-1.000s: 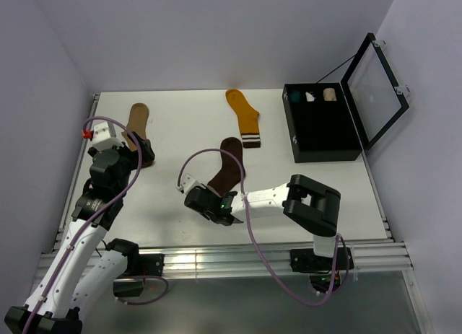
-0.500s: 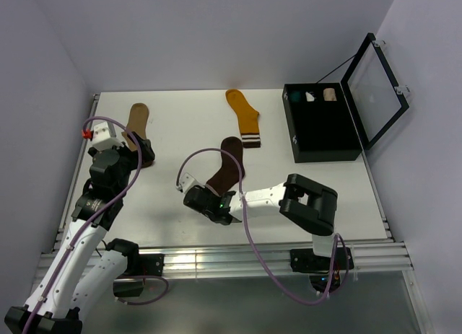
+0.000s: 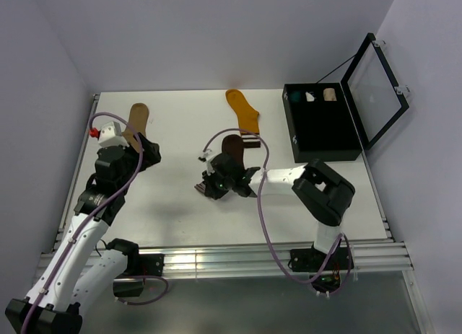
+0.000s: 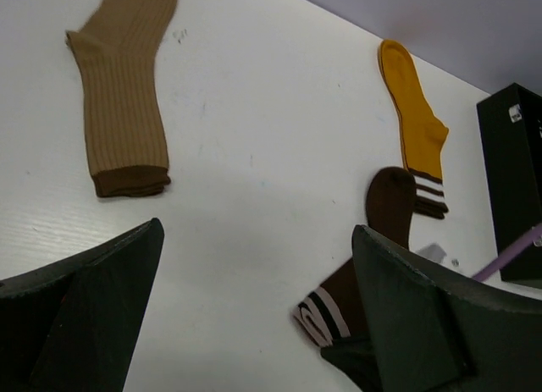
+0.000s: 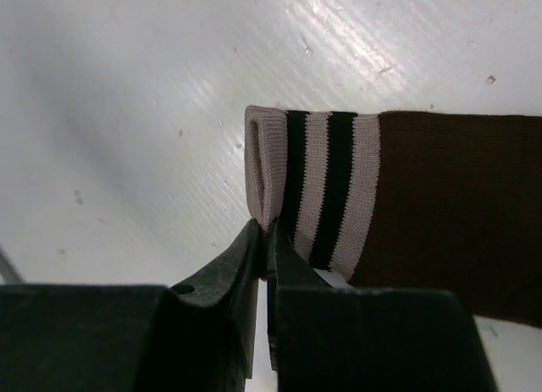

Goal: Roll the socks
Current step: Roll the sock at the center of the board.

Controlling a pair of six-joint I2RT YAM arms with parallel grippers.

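The dark brown sock point(image 3: 232, 149) lies mid-table, and my right gripper point(image 3: 210, 184) is shut on the edge of its white-striped cuff point(image 5: 315, 180). In the right wrist view the jaws point(image 5: 267, 229) pinch the cuff's folded rim just above the table. The plain tan sock point(image 3: 137, 117) lies flat at the far left, also seen in the left wrist view point(image 4: 124, 87). My left gripper point(image 3: 144, 148) hovers open beside it point(image 4: 258, 231), holding nothing. The mustard-orange sock point(image 3: 242, 113) lies flat at the far middle, beyond the brown one.
An open black box point(image 3: 323, 135) stands at the right with its clear lid point(image 3: 375, 89) raised. Small teal point(image 3: 294, 97), white point(image 3: 310, 97) and cream point(image 3: 330, 94) bundles sit along its far side. The right arm's purple cable point(image 3: 258, 197) loops over the table.
The right gripper has closed on the brown sock's cuff. The left gripper has shifted slightly to the right.
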